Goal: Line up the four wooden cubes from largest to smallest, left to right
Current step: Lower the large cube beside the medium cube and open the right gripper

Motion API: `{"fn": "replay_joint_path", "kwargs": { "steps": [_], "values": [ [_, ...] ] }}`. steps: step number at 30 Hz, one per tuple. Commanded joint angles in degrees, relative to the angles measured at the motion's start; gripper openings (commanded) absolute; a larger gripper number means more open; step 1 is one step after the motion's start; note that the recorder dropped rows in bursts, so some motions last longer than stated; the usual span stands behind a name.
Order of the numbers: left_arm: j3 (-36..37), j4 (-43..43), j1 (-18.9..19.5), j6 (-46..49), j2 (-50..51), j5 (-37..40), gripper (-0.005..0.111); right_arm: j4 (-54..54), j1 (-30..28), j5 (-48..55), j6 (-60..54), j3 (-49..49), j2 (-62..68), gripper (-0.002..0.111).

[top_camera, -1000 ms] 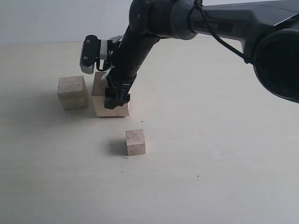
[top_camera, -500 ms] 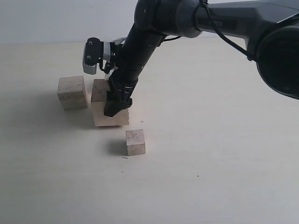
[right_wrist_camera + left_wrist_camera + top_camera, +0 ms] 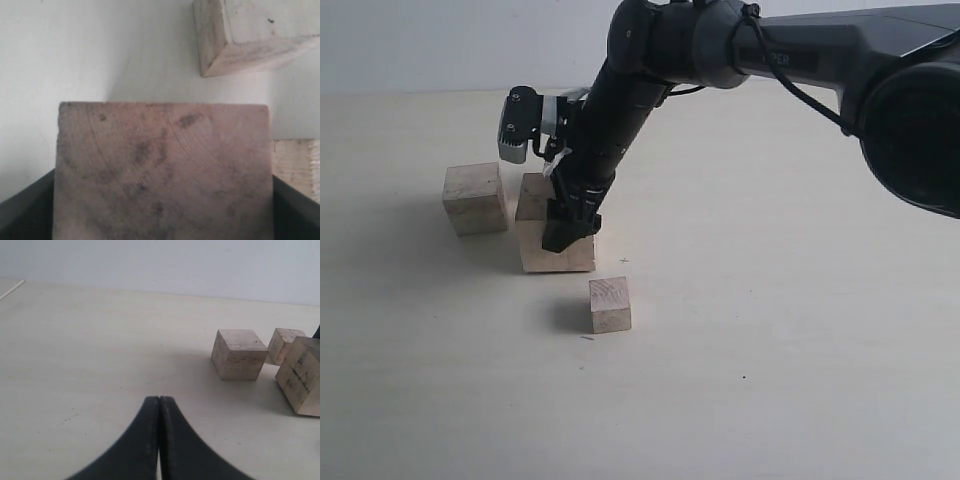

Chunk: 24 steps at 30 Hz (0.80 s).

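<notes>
My right gripper (image 3: pixel 568 232) reaches across to the left and is shut on the largest wooden cube (image 3: pixel 558 253), low at the table. In the right wrist view this cube (image 3: pixel 162 170) fills the space between the dark fingers (image 3: pixel 20 212). A second-largest cube (image 3: pixel 475 198) stands to its left, and a smaller one (image 3: pixel 533 195) sits just behind it. The smallest cube (image 3: pixel 610 305) stands alone in front to the right. My left gripper (image 3: pixel 159 400) is shut and empty, well away from three cubes (image 3: pixel 239 354).
The pale tabletop (image 3: pixel 770 330) stretches open to the right and front. The right arm's dark links (image 3: pixel 720 40) hang over the middle back. Two neighbouring cubes (image 3: pixel 255 35) (image 3: pixel 297 165) lie close around the held one.
The right gripper has shifted the largest cube a little toward the front and squared it up, away from the cube behind. The other cubes and the left gripper have stayed put.
</notes>
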Motion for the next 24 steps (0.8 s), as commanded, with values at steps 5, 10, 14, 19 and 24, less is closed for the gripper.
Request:
{"fn": "replay_joint_path", "kwargs": {
  "steps": [5, 10, 14, 19, 24],
  "values": [
    [0.20, -0.33, -0.39, 0.00, -0.36, -0.73, 0.000, 0.92, -0.17, -0.38, 0.22, -0.60, -0.36, 0.054],
    [0.20, -0.33, -0.39, 0.00, -0.36, -0.73, 0.000, 1.05, -0.17, -0.66, 0.22, -0.60, -0.36, 0.081],
    [0.20, -0.33, -0.39, 0.00, -0.36, -0.73, 0.000, 2.94, -0.17, -0.66, 0.45, -0.60, -0.36, 0.089],
    [0.20, -0.33, -0.39, 0.00, -0.36, -0.73, 0.000, 2.94, -0.17, -0.55, 2.35, -0.60, -0.36, 0.094],
    [0.20, -0.33, -0.39, 0.00, -0.36, -0.73, 0.000, 2.26, -0.17, 0.06, 2.35, -0.60, -1.93, 0.096]
  ]
}}
